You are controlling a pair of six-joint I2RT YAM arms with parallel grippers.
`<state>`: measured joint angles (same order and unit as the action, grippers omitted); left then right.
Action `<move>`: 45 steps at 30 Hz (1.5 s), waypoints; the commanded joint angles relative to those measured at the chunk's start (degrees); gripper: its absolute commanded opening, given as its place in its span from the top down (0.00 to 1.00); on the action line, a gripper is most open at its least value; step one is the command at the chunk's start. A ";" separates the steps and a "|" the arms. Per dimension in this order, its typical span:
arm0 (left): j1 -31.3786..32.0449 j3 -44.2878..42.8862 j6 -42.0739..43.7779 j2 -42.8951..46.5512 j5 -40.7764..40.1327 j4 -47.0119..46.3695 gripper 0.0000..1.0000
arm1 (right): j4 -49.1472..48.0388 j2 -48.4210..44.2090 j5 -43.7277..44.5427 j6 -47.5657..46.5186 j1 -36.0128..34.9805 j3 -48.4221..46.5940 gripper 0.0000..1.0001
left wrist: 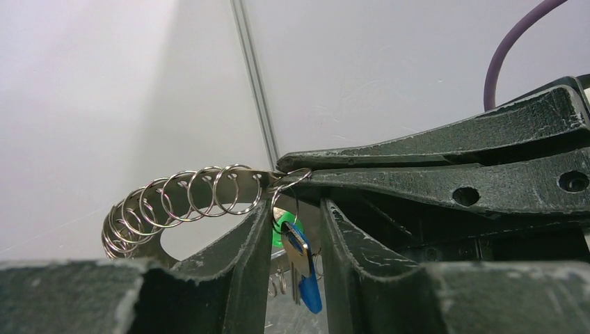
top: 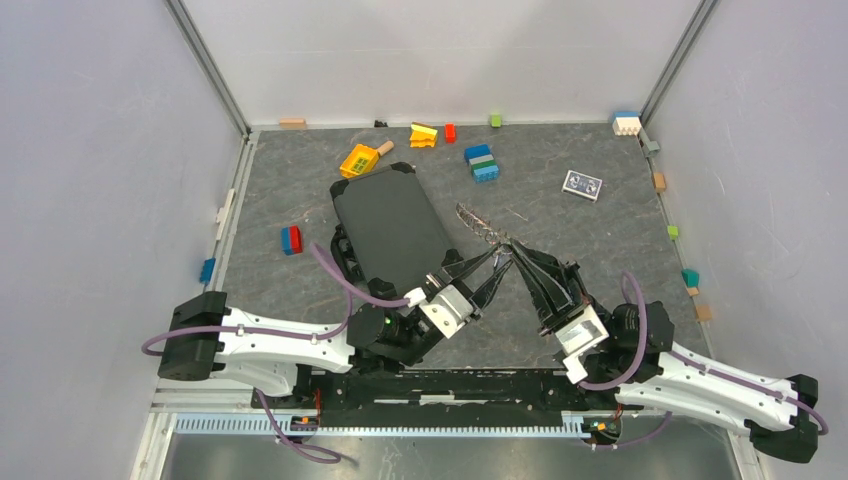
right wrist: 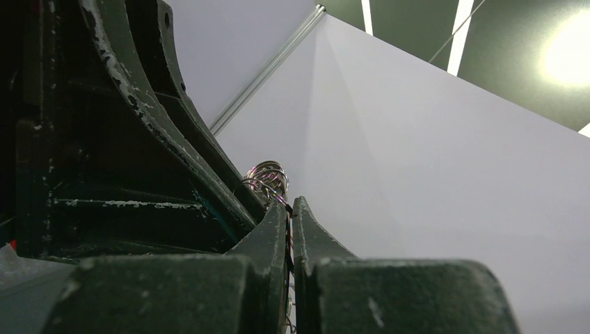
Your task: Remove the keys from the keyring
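Left wrist shows right pincer (left wrist: 283, 168) clamping keyring (left wrist: 240, 179), blue-headed key (left wrist: 307, 280) dangling.

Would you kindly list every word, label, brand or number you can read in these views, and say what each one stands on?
No text is legible in any view.
Card on the table: printed pattern, too small to read.
Green tag on the keyring: mostly hidden, no lettering shows.
Blue-headed key: no stamp or brand can be made out.
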<state>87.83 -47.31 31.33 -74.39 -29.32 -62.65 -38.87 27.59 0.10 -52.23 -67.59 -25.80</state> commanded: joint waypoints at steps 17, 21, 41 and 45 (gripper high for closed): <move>-0.21 -2.62 -1.24 1.77 1.58 3.31 0.95 | 0.11 -2.64 -0.82 0.36 -0.08 -1.80 1.00; -0.32 -3.59 -1.78 3.59 2.49 10.78 0.98 | 0.03 -2.06 -0.45 0.40 -0.08 -1.88 1.00; -0.61 -33.44 -20.75 6.55 -6.80 89.47 0.98 | -3.78 2.49 11.93 10.28 -0.08 2.77 0.82; -0.76 -39.01 -21.17 5.53 -6.28 100.94 0.98 | -2.33 2.40 10.67 11.76 -0.08 3.83 0.73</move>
<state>86.83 -79.68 14.26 -68.95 -34.98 22.26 -39.90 30.44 6.68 -42.57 -67.92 -22.81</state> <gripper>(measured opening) 0.077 0.232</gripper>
